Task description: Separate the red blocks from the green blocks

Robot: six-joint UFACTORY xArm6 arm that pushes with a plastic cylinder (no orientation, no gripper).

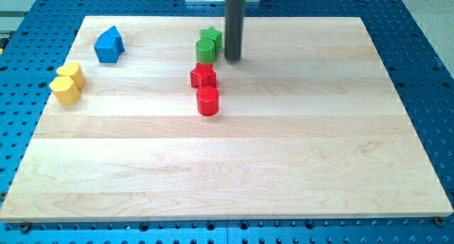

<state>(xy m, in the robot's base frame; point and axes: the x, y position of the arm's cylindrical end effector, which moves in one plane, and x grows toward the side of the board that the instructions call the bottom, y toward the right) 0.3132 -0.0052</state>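
The wooden board [234,173] is a pale rectangle of joined planks, lying on a blue perforated table [425,67]; my rod [233,24] comes down from the view's top, dark and straight, and my tip [233,58] rests on the board near its top edge, with no jaws to open or close and nothing held.

Far to the view's left of my tip sit the two blue blocks [108,45], touching, a cube in front and a triangular block behind it; further left and lower lie the two yellow blocks, the yellow hexagonal block [65,90] touching the upper yellow block [73,74].

Just to the view's left of my tip stand the green blocks, close together: a green cylinder [205,51] in front, a green star-like block [211,37] behind it; whether my tip touches them I cannot tell.

Below and left of my tip sit the red star-shaped block [203,76], almost touching the green cylinder, and directly beneath it the glossy red cylinder [208,101].
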